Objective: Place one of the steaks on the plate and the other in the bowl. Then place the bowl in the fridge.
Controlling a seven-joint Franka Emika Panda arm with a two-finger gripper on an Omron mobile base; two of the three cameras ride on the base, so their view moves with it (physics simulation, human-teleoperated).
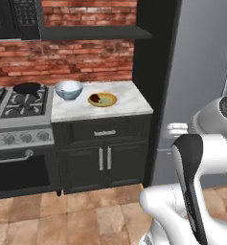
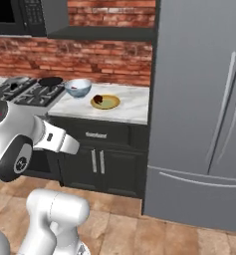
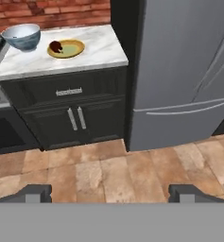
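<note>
Hand view — dark steak on plate.

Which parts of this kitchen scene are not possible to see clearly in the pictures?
- Inside of the round pale blue-grey bowl: mostly hidden by its own wall in the left base and hand views; only a reddish speck shows in the right base view, too small to identify.
- Interior of the tall grey brushed-metal fridge: hidden behind its closed doors.
- Black frying pan: too small for detail.

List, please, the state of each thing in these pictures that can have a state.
fridge: doors shut
plate: on the counter, holds the dark steak
bowl: upright on the counter, beside the plate
gripper: open, holds nothing
cabinet doors: shut
drawer: shut
</note>
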